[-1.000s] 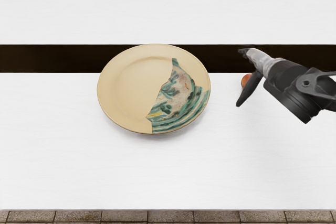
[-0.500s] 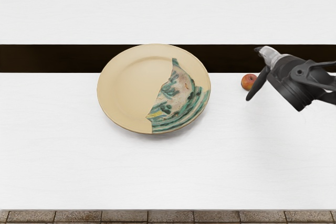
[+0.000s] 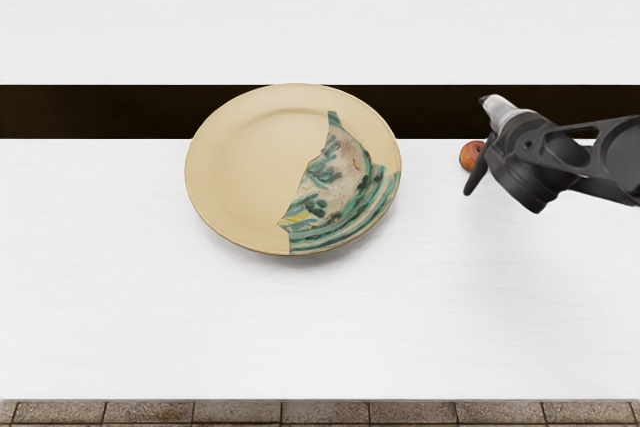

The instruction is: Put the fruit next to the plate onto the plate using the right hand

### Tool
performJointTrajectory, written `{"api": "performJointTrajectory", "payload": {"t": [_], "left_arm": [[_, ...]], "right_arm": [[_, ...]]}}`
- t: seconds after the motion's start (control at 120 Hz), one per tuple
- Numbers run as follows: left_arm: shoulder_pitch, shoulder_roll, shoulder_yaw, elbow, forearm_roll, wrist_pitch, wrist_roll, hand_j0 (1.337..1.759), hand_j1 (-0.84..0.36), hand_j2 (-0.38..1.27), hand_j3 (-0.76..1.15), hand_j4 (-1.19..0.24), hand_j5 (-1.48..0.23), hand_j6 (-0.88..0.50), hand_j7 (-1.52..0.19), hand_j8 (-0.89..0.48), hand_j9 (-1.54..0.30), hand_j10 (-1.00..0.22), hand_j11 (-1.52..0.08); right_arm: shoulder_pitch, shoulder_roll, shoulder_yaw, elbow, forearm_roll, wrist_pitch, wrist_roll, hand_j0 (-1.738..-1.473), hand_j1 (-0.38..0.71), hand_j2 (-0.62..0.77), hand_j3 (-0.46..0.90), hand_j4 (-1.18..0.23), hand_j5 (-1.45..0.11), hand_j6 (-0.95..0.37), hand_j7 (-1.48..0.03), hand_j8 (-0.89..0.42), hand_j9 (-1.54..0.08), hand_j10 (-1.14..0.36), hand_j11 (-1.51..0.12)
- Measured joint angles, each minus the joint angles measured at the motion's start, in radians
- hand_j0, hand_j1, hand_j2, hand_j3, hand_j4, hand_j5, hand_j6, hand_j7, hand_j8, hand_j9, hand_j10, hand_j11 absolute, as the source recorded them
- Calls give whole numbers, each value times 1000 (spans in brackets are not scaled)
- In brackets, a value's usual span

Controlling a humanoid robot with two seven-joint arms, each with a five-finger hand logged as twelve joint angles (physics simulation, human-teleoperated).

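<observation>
Fruit [image 3: 468, 155], small and reddish, lay on the white table [image 3: 300, 327] by its far edge, towards the right end and apart from the plate [image 3: 250, 162]. Behind ran a dark gap and another white surface; brick floor showed below. The right hand [image 3: 503, 142] half hid the fruit, with its fingers [image 3: 476, 175] straight and spread, not closed round it.

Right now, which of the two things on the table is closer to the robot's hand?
The small reddish fruit. It sits directly beside the right hand, partly hidden by it; the large plate lies well off to the left.
</observation>
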Motion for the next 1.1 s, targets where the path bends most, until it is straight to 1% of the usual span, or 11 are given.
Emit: {"api": "performJointTrajectory", "payload": {"t": [0.217, 0.433, 0.55, 0.7, 1.1], "left_arm": [[0, 0, 0, 0, 0, 0, 0, 1658, 60, 48, 0, -241, -313, -241, -313, -241, -313, -241, -313], [0, 0, 0, 0, 0, 0, 0, 1658, 60, 48, 0, -241, -313, -241, -313, -241, -313, -241, -313], [0, 0, 0, 0, 0, 0, 0, 1658, 60, 48, 0, -241, -313, -241, -313, -241, -313, -241, -313], [0, 0, 0, 0, 0, 0, 0, 1658, 60, 48, 0, -241, -313, -241, -313, -241, -313, -241, -313], [0, 0, 0, 0, 0, 0, 0, 1658, 60, 48, 0, -241, -313, -241, -313, -241, -313, -241, -313]], "right_arm": [[-20, 31, -3, -67, 3, 0, 0, -1658, -286, -10, 0, -54, -70, -55, -69, -55, -70, -54, -70], [-44, 48, -3, -112, 7, 0, 0, -1658, -176, -28, 0, -145, -188, -146, -188, -146, -188, -146, -188], [-65, 77, -2, -156, 8, 0, 0, -1658, -133, -35, 0, -181, -235, -182, -235, -182, -235, -181, -235], [-80, 118, -3, -210, 9, 0, 0, -1658, -104, -40, 0, -206, -267, -207, -266, -207, -267, -206, -267], [-118, 156, -4, -297, 8, 0, 0, -1658, -40, -50, 0, -259, -336, -260, -336, -260, -336, -259, -336]]}}
